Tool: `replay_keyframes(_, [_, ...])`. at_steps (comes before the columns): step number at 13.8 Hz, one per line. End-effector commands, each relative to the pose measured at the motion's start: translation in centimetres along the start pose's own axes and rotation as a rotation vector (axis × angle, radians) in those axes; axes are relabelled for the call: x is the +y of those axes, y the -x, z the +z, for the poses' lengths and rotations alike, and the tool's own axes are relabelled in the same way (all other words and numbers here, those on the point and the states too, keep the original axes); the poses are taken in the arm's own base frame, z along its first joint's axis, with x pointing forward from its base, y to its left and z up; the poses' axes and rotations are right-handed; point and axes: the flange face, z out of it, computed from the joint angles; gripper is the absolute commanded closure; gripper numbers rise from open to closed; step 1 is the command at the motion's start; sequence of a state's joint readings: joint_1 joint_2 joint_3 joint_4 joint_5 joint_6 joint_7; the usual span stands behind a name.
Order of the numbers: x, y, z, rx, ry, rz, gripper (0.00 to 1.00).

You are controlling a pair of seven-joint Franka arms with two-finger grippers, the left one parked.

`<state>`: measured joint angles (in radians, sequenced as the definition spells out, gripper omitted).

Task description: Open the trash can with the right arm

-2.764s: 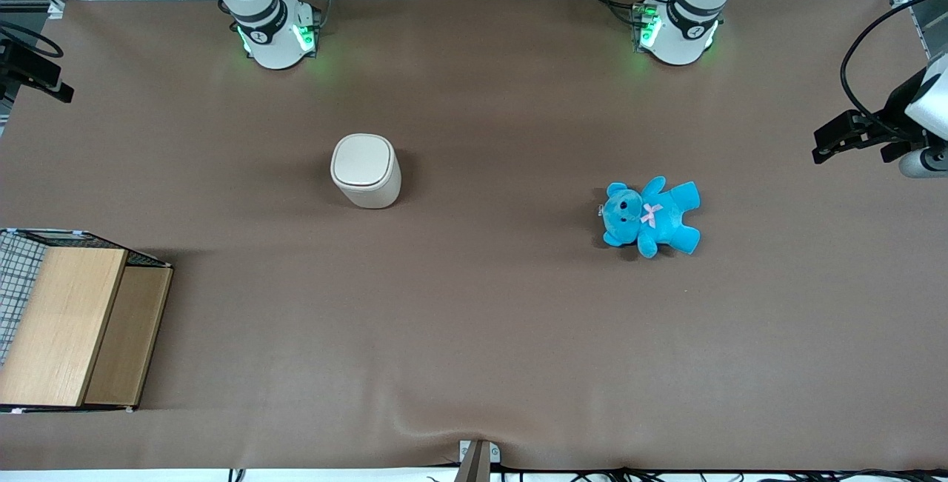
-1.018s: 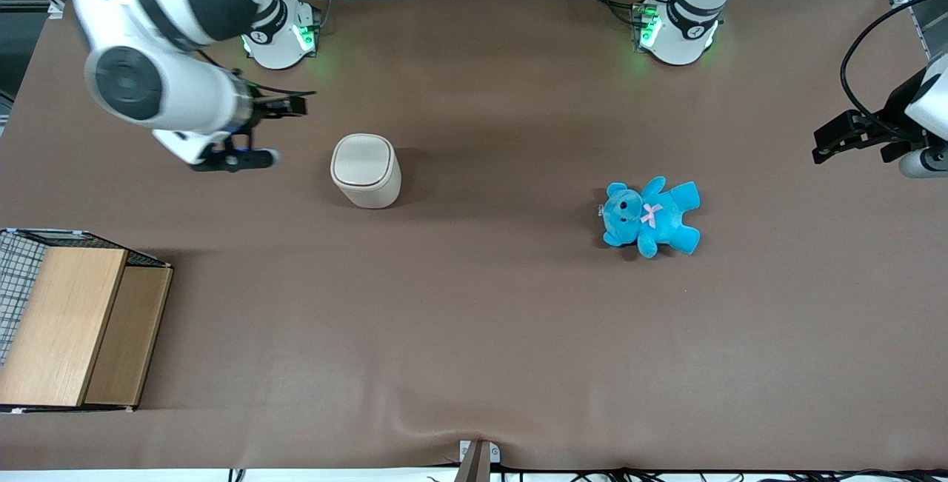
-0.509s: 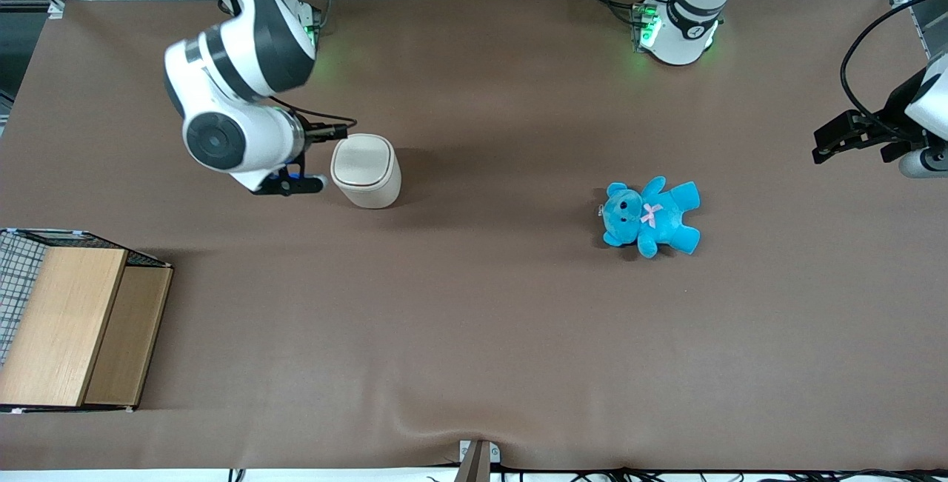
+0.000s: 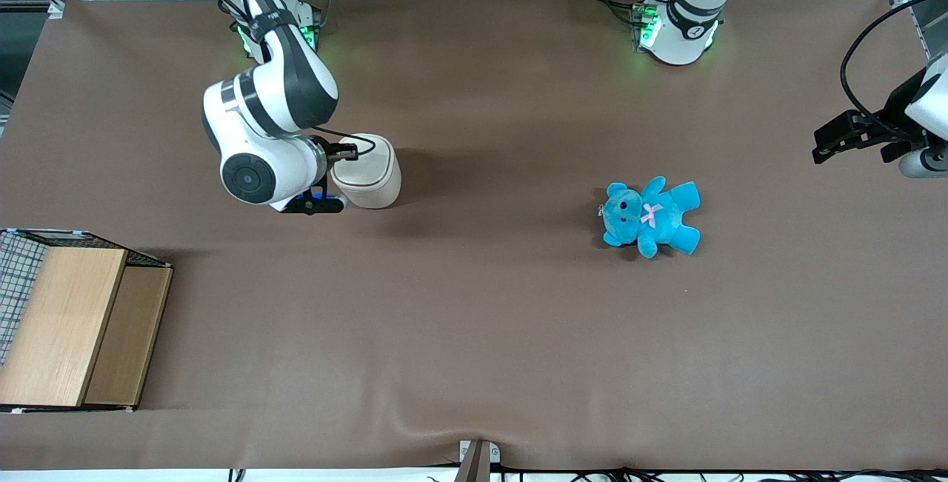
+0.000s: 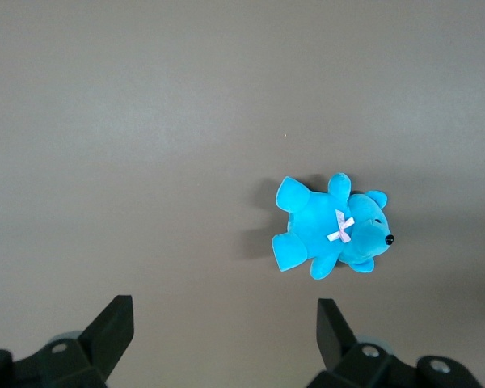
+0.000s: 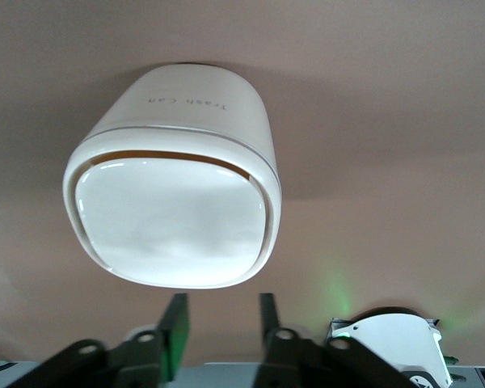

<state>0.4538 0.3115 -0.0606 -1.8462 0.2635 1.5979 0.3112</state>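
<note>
The cream-white trash can (image 4: 374, 171) stands upright on the brown table with its flat lid down. In the right wrist view the trash can (image 6: 174, 222) fills the middle, and a thin tan gap shows along one lid edge. The white right arm (image 4: 263, 163) reaches down beside the can at the side toward the working arm's end. Its black gripper (image 4: 331, 175) hangs just above the lid's rim and is partly hidden by the wrist. In the right wrist view the gripper (image 6: 222, 311) is open and empty, with its fingers just off the lid's edge.
A blue teddy (image 4: 650, 215) lies toward the parked arm's end of the table and also shows in the left wrist view (image 5: 333, 234). A wooden box with wire mesh (image 4: 70, 319) sits at the working arm's end, nearer the front camera.
The right arm has swung in from the working arm's end and come down beside the trash can. The can and the teddy have not moved.
</note>
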Motion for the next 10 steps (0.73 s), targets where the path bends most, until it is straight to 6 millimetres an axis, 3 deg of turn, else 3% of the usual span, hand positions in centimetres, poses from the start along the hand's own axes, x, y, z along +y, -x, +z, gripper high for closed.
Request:
replay_keyframes(1, [0.0, -0.7, 0.9, -0.026, -0.013, 0.026, 1.00])
replay_keyframes(10, [0.3, -2.2, 2.8, -0.052, -0.003, 0.040, 1.00])
